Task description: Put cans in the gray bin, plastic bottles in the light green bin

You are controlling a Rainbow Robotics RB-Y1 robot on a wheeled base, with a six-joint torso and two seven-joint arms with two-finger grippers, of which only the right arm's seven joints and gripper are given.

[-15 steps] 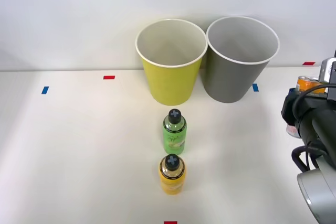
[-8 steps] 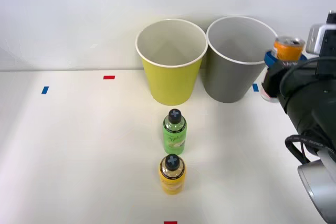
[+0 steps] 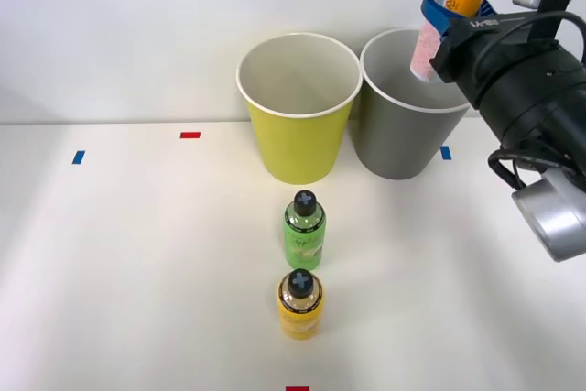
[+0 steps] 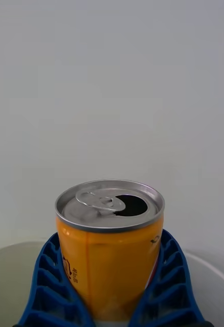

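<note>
While scanning from the left edge of the white worktop (image 3: 110, 254): a blue tape mark (image 3: 79, 157) first, then a red tape mark (image 3: 189, 135) farther back. Toward the middle, the light green bin (image 3: 298, 107), upright at the back, white-rimmed, pale inside, mouth open. Straight in front of that bin, apart from it, the plastic bottles in a row running toward the camera: the green bottle (image 3: 304, 230) nearer the bin, the yellow-orange bottle (image 3: 299, 304) just in front of the green one, both upright, both black-capped. Another red tape mark (image 3: 297, 388) at the near edge, in line with the bottles. Next to the right, the gray bin (image 3: 414, 103), upright, just beside the green one, rims close together. Higher up, over the right part of the gray rim, the can (image 3: 450, 8), lifted clear of the worktop, roughly upright, orange end up, opened tab hole on top in the wrist view. Clamped around the can's body, the right claw (image 3: 445, 23), blue ribbed fingers (image 4: 50, 286) pressed against both sides. Farthest right, the black arm (image 3: 531, 89) reaching in from the edge.
</note>
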